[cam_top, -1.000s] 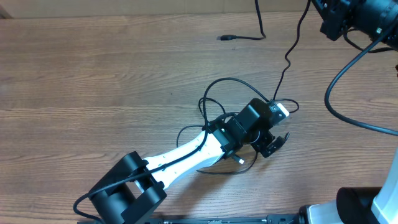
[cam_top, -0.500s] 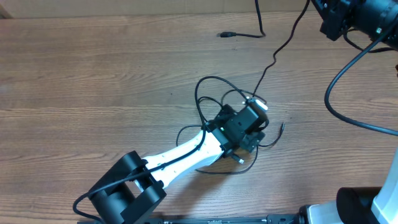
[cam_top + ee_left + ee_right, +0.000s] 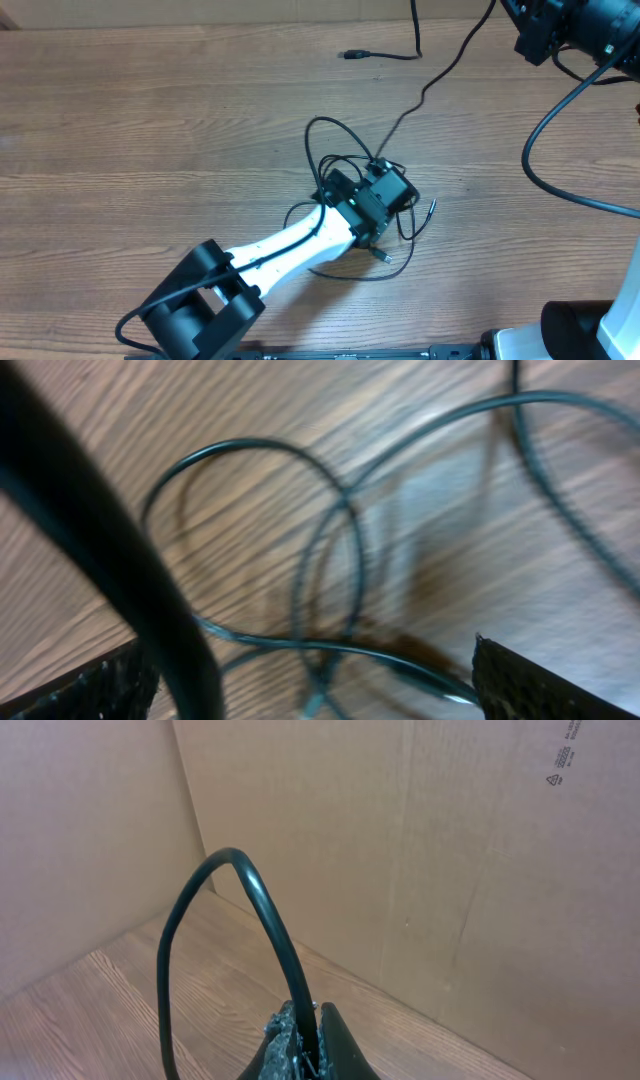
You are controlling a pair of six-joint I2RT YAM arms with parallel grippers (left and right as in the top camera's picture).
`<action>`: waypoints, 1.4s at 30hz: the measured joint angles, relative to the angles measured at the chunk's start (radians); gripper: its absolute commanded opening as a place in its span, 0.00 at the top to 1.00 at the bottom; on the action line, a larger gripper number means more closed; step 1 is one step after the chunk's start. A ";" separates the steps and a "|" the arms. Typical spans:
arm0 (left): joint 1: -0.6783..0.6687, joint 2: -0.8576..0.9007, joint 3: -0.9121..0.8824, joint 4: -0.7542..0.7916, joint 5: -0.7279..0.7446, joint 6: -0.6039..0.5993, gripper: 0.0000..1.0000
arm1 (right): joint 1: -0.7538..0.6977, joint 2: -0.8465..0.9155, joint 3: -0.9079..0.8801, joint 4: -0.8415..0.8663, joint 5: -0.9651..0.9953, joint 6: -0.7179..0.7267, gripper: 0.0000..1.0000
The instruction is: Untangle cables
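Observation:
The cables [image 3: 335,150] lie as thin black loops in a loose tangle at mid table. My left gripper [image 3: 392,192] hovers right over them. In the left wrist view the left gripper [image 3: 320,695] is open wide, its fingertips [image 3: 545,680] far apart, with blurred loops [image 3: 330,510] and one strand [image 3: 330,648] crossing the gap on the wood. One strand [image 3: 440,70] runs straight from the tangle to the top right. There my right gripper [image 3: 312,1015] is shut on that black cable [image 3: 270,910], lifted off the table. A loose plug end [image 3: 430,207] lies beside the tangle.
The held cable's other end, with a plug [image 3: 352,55], lies at the far edge. The right arm [image 3: 565,25] and its thick fixed wire [image 3: 540,150] fill the top right corner. Cardboard walls [image 3: 450,870] ring the table. A dark blurred cord [image 3: 100,540] crosses the left wrist view.
The left gripper has moved left and away from me over the tangle. The strand to the right gripper has pulled straighter, and the loops have slid left with it.

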 measured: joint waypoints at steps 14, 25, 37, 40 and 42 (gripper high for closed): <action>0.281 0.000 0.000 0.027 0.073 0.129 0.01 | 0.000 0.000 0.000 0.000 0.000 -0.001 0.96; 0.504 0.000 0.000 0.130 0.400 0.401 0.01 | 0.000 0.001 0.000 -0.005 0.001 0.000 0.96; 0.690 0.003 0.000 0.030 0.591 0.687 0.00 | -0.047 0.008 -0.001 0.218 0.177 -0.001 0.96; 0.689 0.003 0.000 0.027 0.617 0.721 0.00 | -0.105 0.008 -0.001 0.234 0.236 -0.001 0.96; 0.689 0.003 0.000 0.027 0.629 0.737 0.00 | -0.145 0.008 -0.001 0.227 0.256 0.000 0.96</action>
